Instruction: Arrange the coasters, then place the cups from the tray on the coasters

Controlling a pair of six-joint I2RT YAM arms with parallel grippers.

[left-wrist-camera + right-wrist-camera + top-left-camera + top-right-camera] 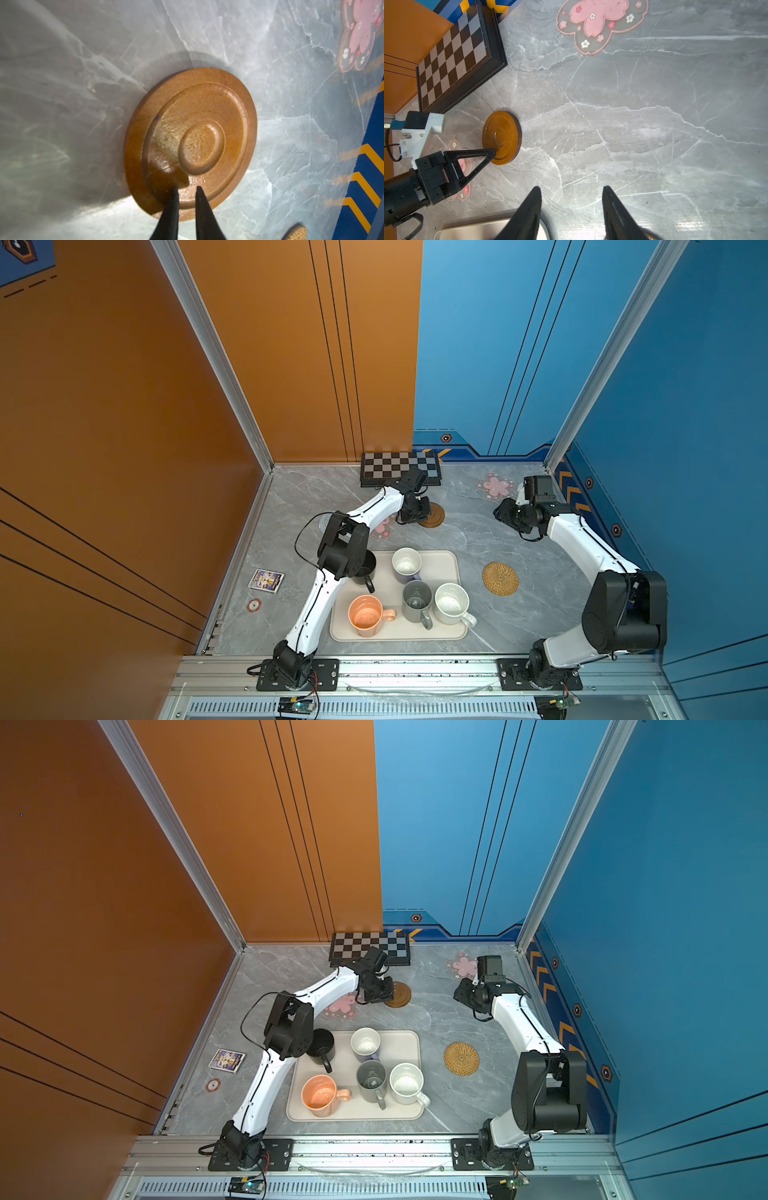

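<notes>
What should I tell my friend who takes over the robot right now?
Left tool: shut, tips on the brown coaster.
Right tool: open, holding nothing.
One pink coaster lies back right, a second pink coaster beside the brown one, and the rattan coaster right of the tray.
The black cup, lavender cup, grey cup, speckled cup and orange cup all stand on the tray.
Done: no cup on a coaster yet.
Left: finish arranging coasters, then set each cup on one.

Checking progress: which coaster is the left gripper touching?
The brown wooden coaster; the left gripper, shut, has its tips on it. The woven coaster and far pink flower coaster lie apart.
</notes>
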